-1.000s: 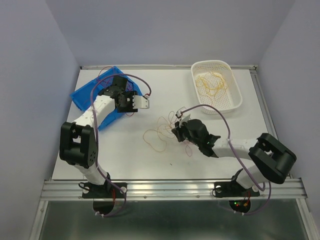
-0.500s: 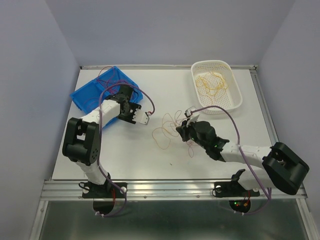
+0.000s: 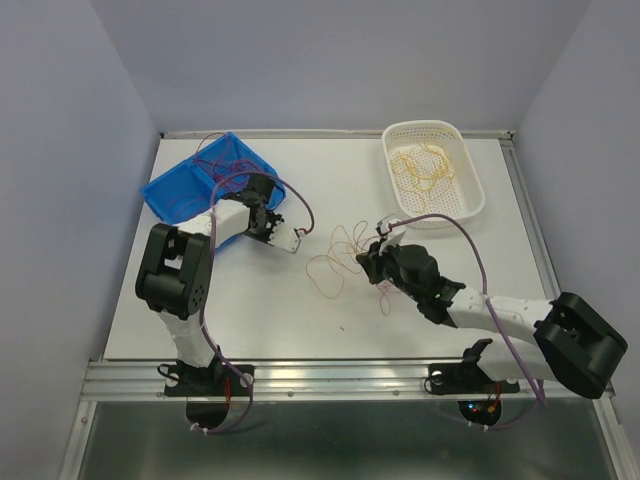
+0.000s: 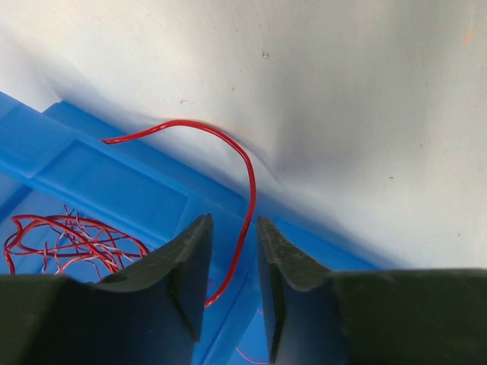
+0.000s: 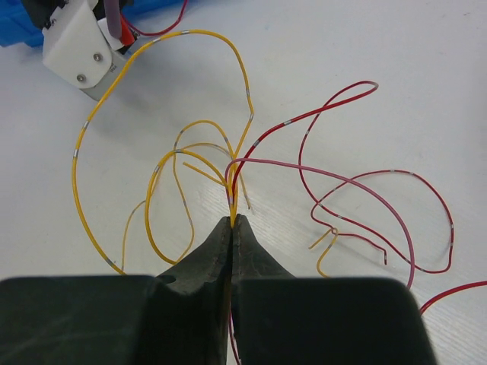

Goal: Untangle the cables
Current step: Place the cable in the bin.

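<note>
loose tangle of cables (image 3: 338, 262), yellow-orange and dark red loops, is held up above the table (image 3: 250, 310) to the right of the blue tray (image 3: 172, 192), apart from it. right gripper (image 3: 372, 252) sits on the side of the tangle away from the tray, jaws pressed fully together, tip pinching a few strands where yellow and red ones meet; wrist view shows the cables (image 5: 230, 199) fanning up out of the closed tip of the right gripper (image 5: 232, 224) in wide curls. left gripper (image 3: 290, 238) is at the tray's right near edge, between tray and tangle. in its wrist view the left gripper (image 4: 230, 228) has its jaws partly apart with a narrow gap, and one red strand (image 4: 247, 175) runs down through the gap; cannot tell if the fingers touch it, not clamped. that strand arcs over the rim of the blue tray (image 4: 114, 182). inside the tray, a red bundle (image 4: 68, 239) of curly wires. white basket (image 3: 478, 195) stands far right of the tray at the back of the table, holding a yellow bundle (image 3: 425, 165).
</note>
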